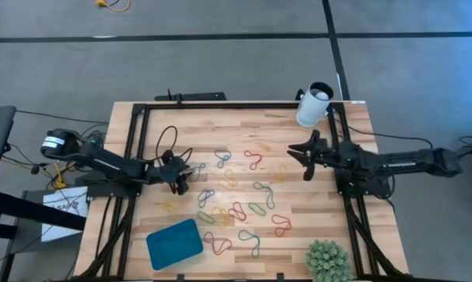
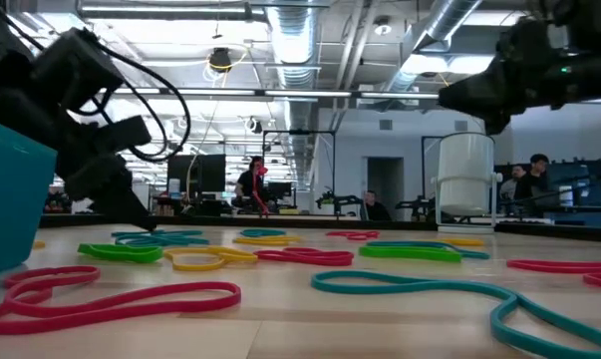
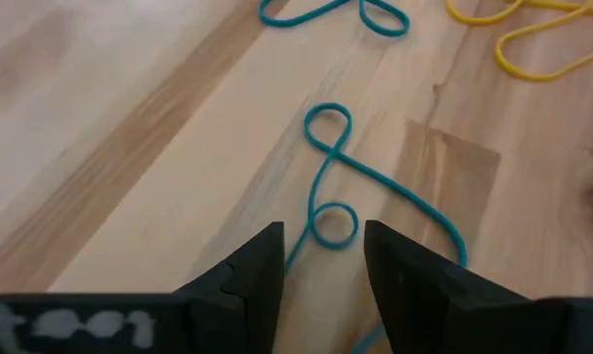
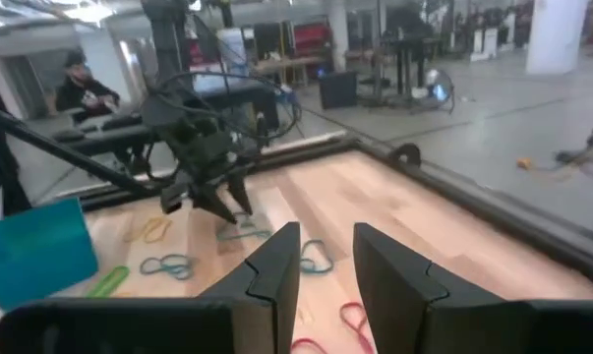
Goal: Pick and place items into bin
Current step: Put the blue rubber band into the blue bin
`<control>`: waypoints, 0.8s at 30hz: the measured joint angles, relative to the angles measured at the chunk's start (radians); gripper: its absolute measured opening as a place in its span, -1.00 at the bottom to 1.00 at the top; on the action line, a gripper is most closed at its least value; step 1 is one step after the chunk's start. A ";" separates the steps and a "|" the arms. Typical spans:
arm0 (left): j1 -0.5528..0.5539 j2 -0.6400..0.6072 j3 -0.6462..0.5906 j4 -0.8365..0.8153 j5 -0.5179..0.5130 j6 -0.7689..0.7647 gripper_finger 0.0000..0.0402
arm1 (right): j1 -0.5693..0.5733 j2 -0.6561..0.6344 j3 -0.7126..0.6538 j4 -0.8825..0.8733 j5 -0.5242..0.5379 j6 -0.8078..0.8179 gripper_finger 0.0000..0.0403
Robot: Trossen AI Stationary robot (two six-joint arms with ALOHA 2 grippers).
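Left wrist view cuts off the near end of a thin twisted teal rubber-band loop, whose tail runs under the two dark fingers of the left tool; those fingers stand apart with one small coil of the band between their tips, low over the pale wooden tabletop, and whether they touch the band cannot be told. In the high view the left tool sits at the left edge of the scattered rubber-band loops, which are red, green, yellow and teal, thin, mostly twisted into figure-eights, and too small there to count. The shallow teal-blue rectangular bin lies near the front left of the tabletop, apart from the loops, and only a corner of it shows in the low view. The right tool hovers over the right side near the white cylindrical cup, fingers parted and holding nothing.
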 joint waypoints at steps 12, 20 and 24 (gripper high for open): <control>0.059 0.232 0.009 0.170 0.035 0.024 -0.71 | 0.000 0.484 0.184 0.009 -0.020 0.015 -0.54; -0.002 0.125 0.032 0.083 0.050 0.070 -0.99 | 0.000 0.715 0.285 0.008 0.040 0.166 -0.54; -0.065 -0.016 0.100 -0.083 0.062 0.070 -1.00 | 0.000 0.802 0.326 0.009 0.040 0.172 -0.54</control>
